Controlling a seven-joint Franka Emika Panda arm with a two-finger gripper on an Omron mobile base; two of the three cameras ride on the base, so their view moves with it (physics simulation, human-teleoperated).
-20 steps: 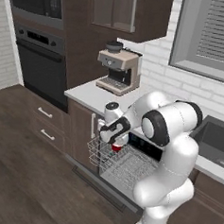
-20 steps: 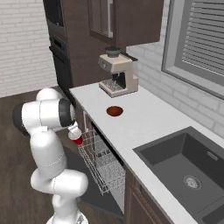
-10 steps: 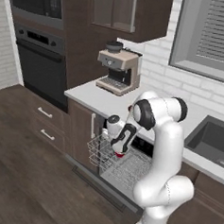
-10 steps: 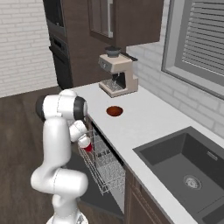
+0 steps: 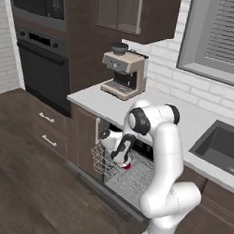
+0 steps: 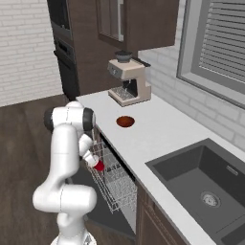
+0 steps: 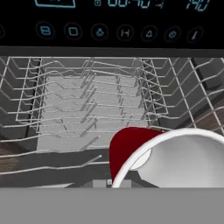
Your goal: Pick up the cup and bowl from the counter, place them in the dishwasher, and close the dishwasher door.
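My gripper (image 5: 122,159) is shut on the red cup (image 5: 127,165) and holds it tilted just over the pale wire rack (image 5: 108,170) pulled out of the dishwasher. From the right, the gripper (image 6: 92,160) and cup (image 6: 99,166) hang at the rack's (image 6: 115,184) far end. In the hand view the cup (image 7: 129,146) lies close, its white inside facing me, with the rack (image 7: 87,105) and the black control strip (image 7: 109,26) behind. The reddish-brown bowl (image 6: 125,121) sits on the counter (image 6: 158,136) in front of the coffee machine. The dishwasher door (image 5: 111,193) lies open under the rack.
A beige coffee machine (image 5: 123,75) stands at the back of the counter (image 5: 100,100). The dark sink (image 6: 206,184) is set into the counter to the right. A black wall oven (image 5: 40,69) and drawers with silver handles (image 5: 46,129) are to the left.
The arm has swung down and toward the dishwasher, carrying the cup from beside the counter edge to just over the rack. The bowl has not moved.
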